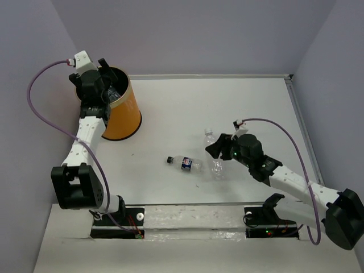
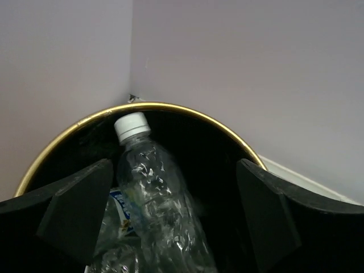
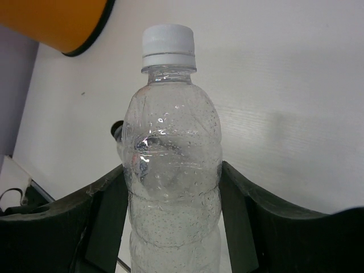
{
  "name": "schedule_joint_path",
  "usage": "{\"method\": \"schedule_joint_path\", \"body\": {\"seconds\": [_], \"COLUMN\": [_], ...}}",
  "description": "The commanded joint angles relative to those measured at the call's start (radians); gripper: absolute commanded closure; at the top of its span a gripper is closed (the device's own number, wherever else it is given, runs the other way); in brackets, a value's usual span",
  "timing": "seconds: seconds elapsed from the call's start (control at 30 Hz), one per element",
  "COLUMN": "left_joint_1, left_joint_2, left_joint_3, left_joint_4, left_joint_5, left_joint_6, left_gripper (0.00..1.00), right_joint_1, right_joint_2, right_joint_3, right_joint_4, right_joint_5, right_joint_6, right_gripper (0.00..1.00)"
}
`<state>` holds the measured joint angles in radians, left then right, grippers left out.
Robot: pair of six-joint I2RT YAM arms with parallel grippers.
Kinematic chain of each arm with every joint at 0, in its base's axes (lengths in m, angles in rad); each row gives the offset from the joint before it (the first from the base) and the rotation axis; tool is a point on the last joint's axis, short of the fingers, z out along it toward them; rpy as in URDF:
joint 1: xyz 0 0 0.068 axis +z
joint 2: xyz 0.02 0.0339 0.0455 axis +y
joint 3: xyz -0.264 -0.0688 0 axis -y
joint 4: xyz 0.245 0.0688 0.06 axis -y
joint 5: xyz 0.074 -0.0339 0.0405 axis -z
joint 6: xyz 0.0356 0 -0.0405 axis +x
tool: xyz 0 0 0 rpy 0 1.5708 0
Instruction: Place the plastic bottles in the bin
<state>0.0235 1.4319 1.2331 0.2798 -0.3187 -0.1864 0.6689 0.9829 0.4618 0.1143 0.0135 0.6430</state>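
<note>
My left gripper (image 1: 102,85) hangs open over the orange bin (image 1: 126,116). In the left wrist view its jaws (image 2: 170,210) stand wide apart, and a clear white-capped bottle (image 2: 153,187) lies free between them inside the bin's black interior, below the gold rim (image 2: 170,107). Under it lies a bottle with a white-blue label (image 2: 122,213). My right gripper (image 1: 219,149) is shut on a clear white-capped bottle (image 1: 216,168) at the table's middle right; both pads press its waist (image 3: 170,148). A dark-labelled, black-capped bottle (image 1: 186,164) lies on its side just left of that one.
The bin stands at the far left near the left wall. Walls close the table at the back and on both sides. In the right wrist view the bin's orange wall (image 3: 57,23) shows at the top left.
</note>
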Motion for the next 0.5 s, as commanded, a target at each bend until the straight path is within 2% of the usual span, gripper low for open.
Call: {"method": "schedule_joint_path", "body": {"seconds": [0.0,0.1,0.27,0.3,0.37,0.4,0.43,0.47], "left_joint_1": [0.001,0.0,-0.002,-0.004,-0.013,-0.013,-0.017,-0.055], "left_joint_2": [-0.186,-0.296,-0.496,-0.525,-0.623,-0.652,-0.694,-0.702], "left_joint_3": [-0.053,-0.128,-0.182,-0.194,-0.266,-0.267,-0.293,-0.297], "left_joint_4": [0.136,0.134,0.004,-0.011,-0.076,-0.076,-0.135,-0.183], "left_joint_5": [0.067,0.192,0.314,0.364,0.372,0.371,0.357,0.336], "left_joint_6": [-0.141,-0.238,-0.291,-0.309,-0.34,-0.34,-0.353,-0.354], "left_gripper": [0.01,0.01,0.01,0.01,0.01,0.01,0.01,0.01], "right_joint_1": [0.012,0.059,0.132,0.144,0.165,0.166,0.166,0.166], "right_joint_2": [0.051,0.134,0.319,0.348,0.442,0.474,0.509,0.542], "right_joint_3": [0.157,0.282,0.521,0.61,0.745,0.745,0.841,0.889], "right_joint_4": [0.097,0.111,0.134,0.14,0.165,0.169,0.176,0.177], "right_joint_5": [-0.052,-0.063,-0.049,-0.049,-0.049,-0.053,-0.076,-0.087], "right_joint_6": [-0.02,-0.035,-0.106,-0.118,-0.15,-0.158,-0.167,-0.167], "right_gripper": [0.57,0.57,0.57,0.57,0.57,0.57,0.57,0.57]}}
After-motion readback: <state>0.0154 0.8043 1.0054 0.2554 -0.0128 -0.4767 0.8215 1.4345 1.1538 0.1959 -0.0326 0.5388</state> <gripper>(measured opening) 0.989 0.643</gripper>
